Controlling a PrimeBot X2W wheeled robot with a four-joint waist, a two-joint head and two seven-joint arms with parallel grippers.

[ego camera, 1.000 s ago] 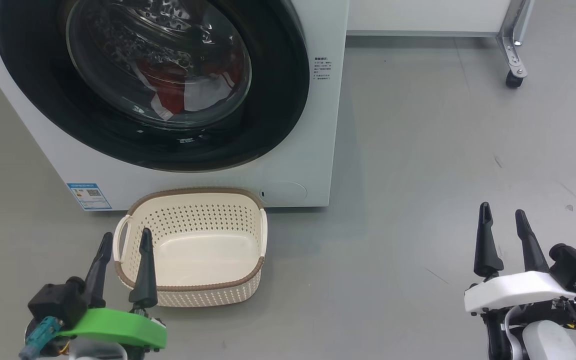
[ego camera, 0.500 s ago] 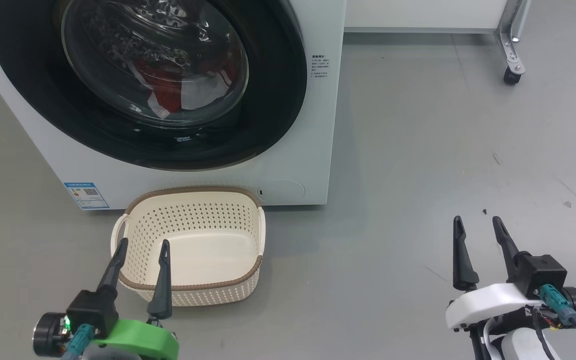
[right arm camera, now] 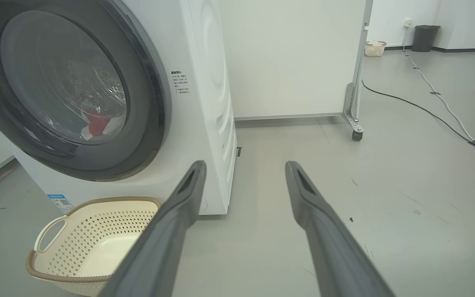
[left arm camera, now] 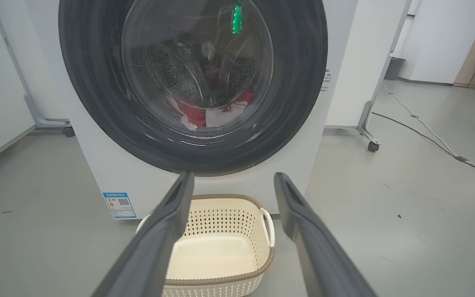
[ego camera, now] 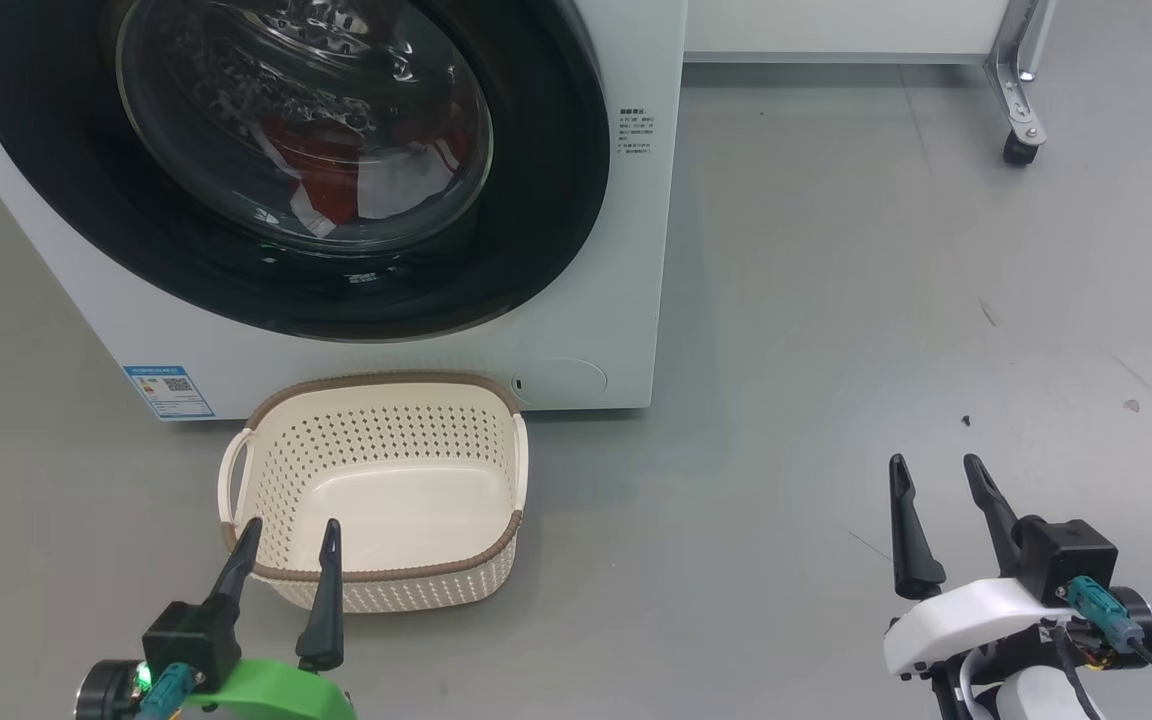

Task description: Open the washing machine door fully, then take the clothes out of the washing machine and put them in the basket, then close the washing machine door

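Left end effector [ego camera: 290, 533] above perforated basket [ego camera: 366, 480]

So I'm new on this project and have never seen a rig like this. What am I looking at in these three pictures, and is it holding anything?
It is a wheeled robot with two arms facing a washing machine. One picture comes from its head, looking down; there the left gripper has a green mount and the right gripper a white one. The other two come from cameras on the wrists, each looking along its own two dark fingers. Both grippers are open and hold nothing. The door is shut, with red and white clothes visible through its glass. A cream basket, with nothing in it, stands on the grey floor before the washer.
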